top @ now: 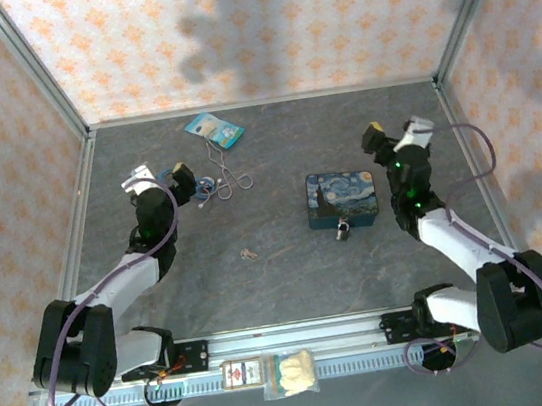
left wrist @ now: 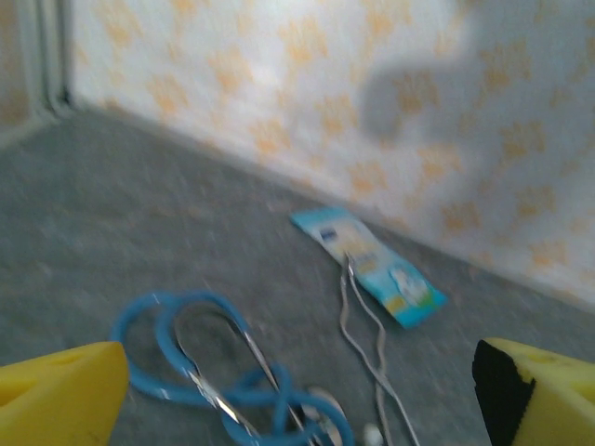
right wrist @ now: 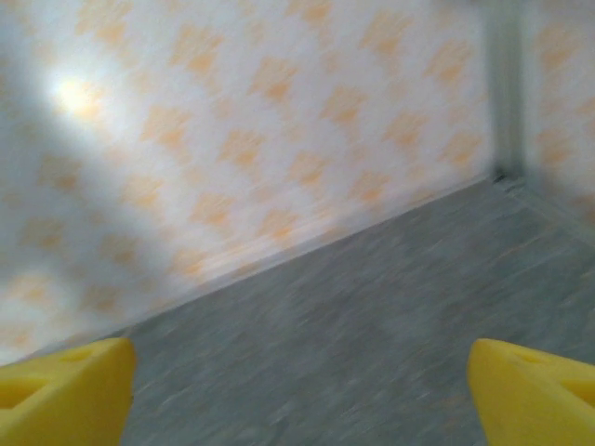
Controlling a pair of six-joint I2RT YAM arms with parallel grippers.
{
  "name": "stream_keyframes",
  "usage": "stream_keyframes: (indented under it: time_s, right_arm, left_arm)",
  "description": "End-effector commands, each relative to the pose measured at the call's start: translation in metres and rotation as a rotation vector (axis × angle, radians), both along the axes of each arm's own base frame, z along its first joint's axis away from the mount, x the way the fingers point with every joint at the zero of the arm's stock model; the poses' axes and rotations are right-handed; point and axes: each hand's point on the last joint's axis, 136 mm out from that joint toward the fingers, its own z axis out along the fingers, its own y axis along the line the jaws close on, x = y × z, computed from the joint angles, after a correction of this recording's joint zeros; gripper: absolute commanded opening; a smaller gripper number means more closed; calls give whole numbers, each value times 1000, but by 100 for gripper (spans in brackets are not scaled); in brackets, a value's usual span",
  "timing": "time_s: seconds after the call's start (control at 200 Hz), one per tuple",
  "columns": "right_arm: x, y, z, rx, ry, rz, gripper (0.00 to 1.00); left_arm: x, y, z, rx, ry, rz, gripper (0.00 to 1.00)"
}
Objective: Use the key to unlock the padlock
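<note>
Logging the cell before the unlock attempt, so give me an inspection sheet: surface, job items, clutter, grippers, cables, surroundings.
Surface: grey table, no spills seen.
Job's things: padlock at the near edge of the blue starry tin; key lying apart to its left, mid-table.
Clutter: blue packet, metal tongs and blue stethoscope far left; small packets on the near rail.
Grippers: left gripper open, near the stethoscope; right gripper open, holding nothing.
Cables: purple cable looping along each arm.
Surroundings: orange-patterned walls, metal frame.
</note>
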Motion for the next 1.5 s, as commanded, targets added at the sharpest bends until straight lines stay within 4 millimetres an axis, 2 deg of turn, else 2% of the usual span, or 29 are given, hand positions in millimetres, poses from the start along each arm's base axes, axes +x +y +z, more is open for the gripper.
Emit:
stream_keyframes:
  time_s: [0.0,0.07,0.16,0.265,0.365,0.47,0.566,0.631,0.746,0.926,1.136,1.381,1.491]
  right_arm:
    - [-14,73,-45,32,275,251,86]
    - [-28,128,-48,-5,332,405,81]
    - [-47,187,-51,-32,384,531,76]
    - [-69,245,-59,-80,441,627,72]
    - [-94,302,-78,-127,515,735,67]
    - [-119,349,-105,-204,574,809,63]
    - [-132,376,-129,-263,630,827,62]
    - [-134,384,-145,-295,672,791,60]
    - [-134,388,-171,-334,731,753,51]
    - [-133,387,-195,-401,787,726,39]
    - [-141,378,-205,-418,828,696,34]
    - [-145,363,-211,-450,846,642,34]
    - [-148,363,-214,-442,859,646,30]
  left_arm:
    - [-15,-18,-33,-195,105,-56,97]
    - [-21,-14,-34,-218,91,-33,98]
    - [-27,0,-33,-217,69,37,99]
    - [-32,12,-32,-238,46,80,99]
    - [-39,28,-36,-272,28,126,99]
    - [-46,44,-42,-314,17,171,99]
    - [-51,49,-47,-327,20,184,99]
    - [-53,52,-48,-325,23,189,99]
    - [-56,57,-47,-315,18,206,99]
    - [-58,60,-43,-315,-3,210,99]
    - [-58,59,-39,-321,-14,202,99]
    - [-57,58,-35,-332,-32,197,99]
    - [-57,57,-35,-339,-35,193,99]
